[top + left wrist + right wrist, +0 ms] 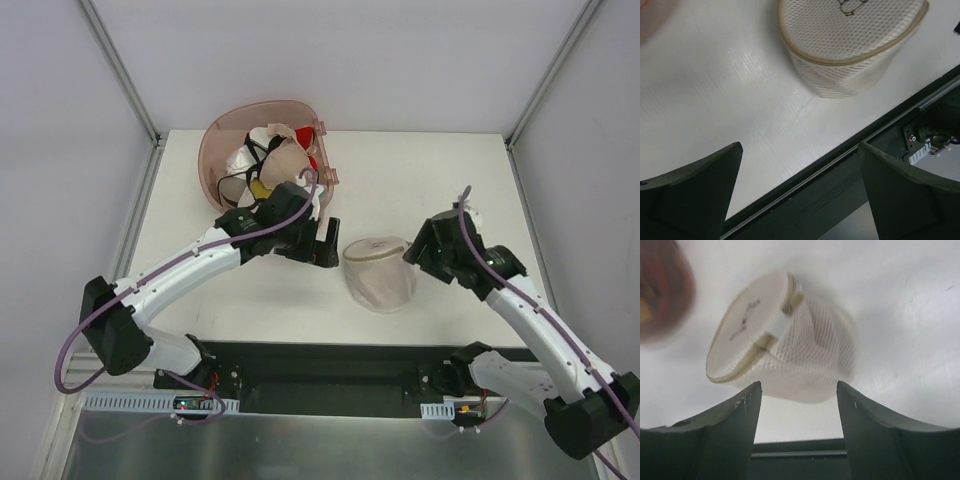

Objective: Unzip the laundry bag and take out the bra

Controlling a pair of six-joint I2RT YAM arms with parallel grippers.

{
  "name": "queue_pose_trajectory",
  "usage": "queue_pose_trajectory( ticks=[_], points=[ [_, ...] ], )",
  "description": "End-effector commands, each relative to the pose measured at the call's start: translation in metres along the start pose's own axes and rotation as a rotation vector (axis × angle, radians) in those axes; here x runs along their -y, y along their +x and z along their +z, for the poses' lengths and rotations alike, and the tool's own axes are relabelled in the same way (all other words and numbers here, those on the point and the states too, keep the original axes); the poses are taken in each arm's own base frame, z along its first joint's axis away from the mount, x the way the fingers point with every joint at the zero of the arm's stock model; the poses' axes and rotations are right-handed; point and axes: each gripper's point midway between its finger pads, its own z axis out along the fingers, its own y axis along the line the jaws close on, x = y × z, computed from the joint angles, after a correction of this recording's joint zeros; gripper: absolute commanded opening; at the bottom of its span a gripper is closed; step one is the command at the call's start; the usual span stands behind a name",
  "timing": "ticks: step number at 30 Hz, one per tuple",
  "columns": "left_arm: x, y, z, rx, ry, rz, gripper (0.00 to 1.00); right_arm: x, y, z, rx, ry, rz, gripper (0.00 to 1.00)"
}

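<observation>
The small rounded white mesh laundry bag (380, 272) is seen lying on the white counter (450, 180) between the left end effector (800, 145) and the right end effector (797, 385). Both are spread wide and nothing is grasped. The zip appears still closed, and no bra is seen outside the bag. Unzipping and removal are judged outstanding.

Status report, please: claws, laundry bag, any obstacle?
Left claw open, right claw open, both empty. Laundry bag between them, untouched, looks zipped. Pink tub apart, no obstacle.

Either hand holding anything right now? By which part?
Nothing held: left hand and right hand are both open; the laundry bag lies ungripped just beyond the right fingertips.
</observation>
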Motion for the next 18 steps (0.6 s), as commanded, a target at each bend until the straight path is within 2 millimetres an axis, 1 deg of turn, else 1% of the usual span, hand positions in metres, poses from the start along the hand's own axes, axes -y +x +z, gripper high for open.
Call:
queue_pose_trajectory(
  ticks=[1, 2, 3, 4, 5, 6, 7, 8, 9, 10, 11, 12, 14, 15, 17, 18],
  points=[
    [0.045, -0.02, -0.006, 0.043, 0.093, 0.112, 0.99, 0.033, -0.066, -0.048, 0.259, 0.094, -0.044, 0.68],
    [0.052, -0.021, -0.004, 0.039, 0.103, 0.141, 0.97, 0.039, -0.071, -0.05, 0.265, 0.103, -0.061, 0.71],
    [0.069, -0.024, -0.001, 0.039, 0.127, 0.175, 0.93, 0.043, -0.074, -0.051, 0.267, 0.109, -0.051, 0.73],
    [0.078, -0.025, 0.001, 0.042, 0.132, 0.193, 0.91, 0.054, -0.082, -0.053, 0.275, 0.14, -0.018, 0.79],
    [0.083, -0.028, 0.003, 0.056, 0.118, 0.208, 0.85, 0.057, -0.081, -0.052, 0.25, 0.144, -0.015, 0.8],
    [0.104, -0.028, 0.008, 0.051, 0.143, 0.243, 0.84, 0.063, -0.082, -0.051, 0.24, 0.163, -0.014, 0.82],
    [0.112, -0.029, 0.01, 0.047, 0.149, 0.262, 0.82, 0.071, -0.082, -0.051, 0.229, 0.182, 0.009, 0.84],
    [0.117, -0.032, 0.014, 0.054, 0.127, 0.295, 0.83, 0.074, -0.081, -0.05, 0.223, 0.184, 0.02, 0.85],
    [0.129, -0.033, 0.02, 0.041, 0.107, 0.331, 0.84, 0.08, -0.082, -0.05, 0.223, 0.19, 0.041, 0.85],
    [0.131, -0.036, 0.024, 0.047, 0.082, 0.388, 0.85, 0.079, -0.078, -0.048, 0.201, 0.17, 0.046, 0.85],
    [0.132, -0.04, 0.028, 0.056, 0.054, 0.417, 0.89, 0.078, -0.077, -0.047, 0.198, 0.157, 0.05, 0.85],
    [0.134, -0.052, 0.037, 0.08, 0.011, 0.444, 0.9, 0.078, -0.078, -0.048, 0.202, 0.148, 0.053, 0.86],
    [0.13, -0.057, 0.047, 0.065, -0.028, 0.508, 0.94, 0.079, -0.075, -0.047, 0.196, 0.14, 0.05, 0.87],
    [0.13, -0.063, 0.058, 0.071, -0.063, 0.529, 0.96, 0.082, -0.075, -0.047, 0.198, 0.143, 0.059, 0.88],
    [0.124, -0.064, 0.07, 0.052, -0.098, 0.59, 0.96, 0.084, -0.072, -0.046, 0.186, 0.139, 0.064, 0.88],
    [0.123, -0.063, 0.083, 0.032, -0.104, 0.612, 0.95, 0.087, -0.072, -0.046, 0.189, 0.146, 0.075, 0.89]
  ],
)
